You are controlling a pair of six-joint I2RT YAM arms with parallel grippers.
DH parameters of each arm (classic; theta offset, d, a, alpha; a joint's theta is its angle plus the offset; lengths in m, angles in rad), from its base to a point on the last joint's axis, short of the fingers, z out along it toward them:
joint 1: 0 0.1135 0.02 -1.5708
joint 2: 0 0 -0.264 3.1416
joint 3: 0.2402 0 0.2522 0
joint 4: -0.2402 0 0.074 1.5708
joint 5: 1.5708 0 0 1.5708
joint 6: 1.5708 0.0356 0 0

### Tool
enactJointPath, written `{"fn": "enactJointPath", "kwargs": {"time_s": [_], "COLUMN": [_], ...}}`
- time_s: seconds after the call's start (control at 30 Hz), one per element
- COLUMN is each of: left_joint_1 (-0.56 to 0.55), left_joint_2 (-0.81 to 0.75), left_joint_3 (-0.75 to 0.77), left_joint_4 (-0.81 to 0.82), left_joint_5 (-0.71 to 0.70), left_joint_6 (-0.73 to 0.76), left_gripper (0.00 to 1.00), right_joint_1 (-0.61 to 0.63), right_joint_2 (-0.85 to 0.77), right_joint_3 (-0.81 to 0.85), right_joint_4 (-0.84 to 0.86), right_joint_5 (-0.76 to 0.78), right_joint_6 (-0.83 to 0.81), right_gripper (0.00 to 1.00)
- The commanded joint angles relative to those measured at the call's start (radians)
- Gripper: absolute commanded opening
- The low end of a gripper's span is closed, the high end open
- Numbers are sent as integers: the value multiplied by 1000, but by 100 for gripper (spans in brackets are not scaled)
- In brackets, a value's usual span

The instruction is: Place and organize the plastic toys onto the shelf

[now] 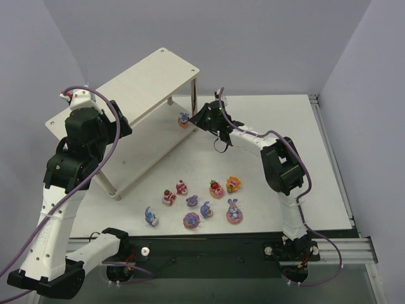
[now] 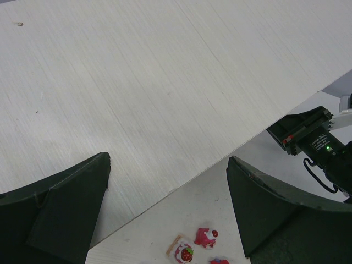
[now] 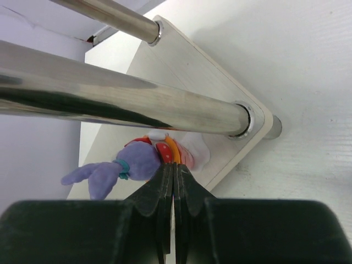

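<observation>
Toys (image 1: 192,201) lie loose low-centre on the table (image 1: 304,158); beyond, the right hand (image 3: 173,169), shut against a bunny (image 3: 140,162) at the lower corner of the shelf (image 1: 152,82), should nudge it into place, clear of the leg (image 3: 137,104); left hand (image 2: 168,159) gapes over the top board (image 2: 165,82).

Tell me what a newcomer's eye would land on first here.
The right gripper, shut, noses a purple bunny toy at the lower-board corner of the pale wooden shelf. A cluster of small glossy figurines sits on the white table nearer the arm bases. The left gripper hangs wide open over the top board.
</observation>
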Motion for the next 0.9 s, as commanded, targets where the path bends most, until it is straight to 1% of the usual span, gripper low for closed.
{"fn": "enactJointPath", "kwargs": {"time_s": [0.0, 0.87], "left_joint_1": [-3, -3], "left_joint_2": [6, 9], "left_joint_3": [-7, -10], "left_joint_4": [-3, -6], "left_joint_5": [15, 16], "left_joint_6": [-7, -9], "left_gripper": [97, 97], "right_joint_1": [-8, -9], "right_joint_2": [21, 96], "right_joint_3": [54, 150], "right_joint_4": [43, 48], "right_joint_5": [-11, -23], "right_joint_6": [3, -16], "right_gripper": [0, 0]}}
